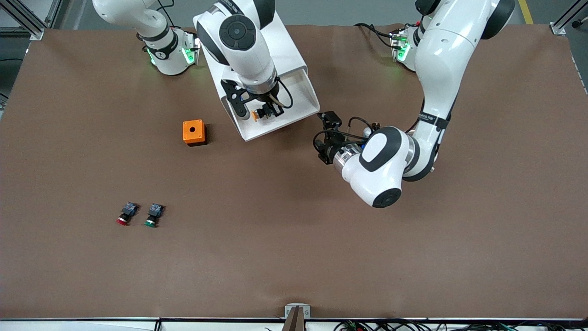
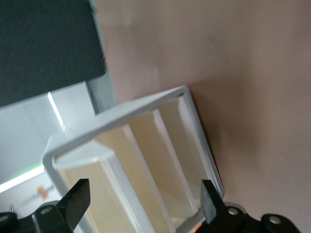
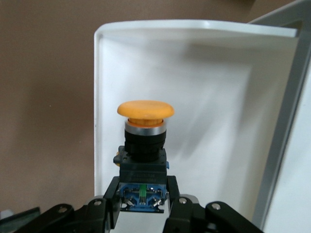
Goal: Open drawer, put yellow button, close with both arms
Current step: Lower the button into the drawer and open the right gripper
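The yellow button (image 3: 145, 141) is pinched by its blue rear block between the fingers of the right gripper (image 3: 143, 206), cap pointing away from the wrist. It hangs over the pulled-out drawer (image 1: 294, 99), whose white floor and rim fill the right wrist view. In the front view the button (image 1: 255, 115) shows as an orange spot under the right gripper (image 1: 266, 111), near the drawer's front edge.

The drawer juts from the cabinet (image 1: 287, 43) toward about 5 o'clock in the front view. The left gripper (image 1: 327, 134) sits just off the drawer's corner, at roughly 4 o'clock from it, fingers (image 2: 77, 200) spread wide and holding nothing; its camera looks at the cabinet's corner (image 2: 146, 141).

An orange box (image 1: 194, 132) lies at 9 o'clock from the drawer. A red button (image 1: 125, 215) and a green button (image 1: 153, 215) lie side by side at about 7 o'clock, well apart from it, on the brown table (image 1: 294, 257).
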Motion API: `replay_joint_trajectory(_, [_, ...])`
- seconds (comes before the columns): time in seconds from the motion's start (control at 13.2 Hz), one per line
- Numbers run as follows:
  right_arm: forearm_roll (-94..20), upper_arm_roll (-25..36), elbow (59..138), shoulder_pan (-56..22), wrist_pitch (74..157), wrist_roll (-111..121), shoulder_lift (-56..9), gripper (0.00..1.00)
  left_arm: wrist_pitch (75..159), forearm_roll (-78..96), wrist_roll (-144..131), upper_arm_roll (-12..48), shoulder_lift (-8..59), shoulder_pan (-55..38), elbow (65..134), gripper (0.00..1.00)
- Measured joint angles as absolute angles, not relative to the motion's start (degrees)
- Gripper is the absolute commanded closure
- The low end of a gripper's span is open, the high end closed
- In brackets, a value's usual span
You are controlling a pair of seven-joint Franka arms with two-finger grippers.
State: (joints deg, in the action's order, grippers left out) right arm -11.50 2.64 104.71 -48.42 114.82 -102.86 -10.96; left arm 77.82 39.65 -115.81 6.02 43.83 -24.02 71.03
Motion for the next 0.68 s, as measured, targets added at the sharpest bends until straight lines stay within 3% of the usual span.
replay_joint_trajectory(0.3, [-11.5, 2.6, 105.8, -48.7, 116.0, -102.9, -11.6, 0.89, 77.5, 29.8, -105.0, 6.1, 40.9, -24.1, 71.0, 0.00])
replay_joint_trajectory(0.46, [-11.5, 2.6, 105.9, -49.0, 116.6, -102.9, -12.3, 0.81, 77.5, 24.4, -98.9, 6.2, 39.4, -24.3, 71.0, 0.00])
replay_joint_trajectory(0.53, [-11.5, 2.6, 105.9, -49.2, 116.8, -102.9, -12.6, 0.54, 77.5, 21.2, -95.4, 6.3, 38.8, -24.5, 71.0, 0.00])
replay_joint_trajectory(0.61, [-11.5, 2.6, 105.9, -49.5, 116.9, -102.9, -12.8, 0.17, 77.5, 17.9, -91.8, 6.3, 38.3, -24.7, 71.0, 0.00])
replay_joint_trajectory(0.68, [-11.5, 2.6, 105.9, -49.7, 116.9, -102.9, -12.8, 0.00, 77.6, 15.2, -88.4, 6.3, 38.0, -24.7, 71.0, 0.00])
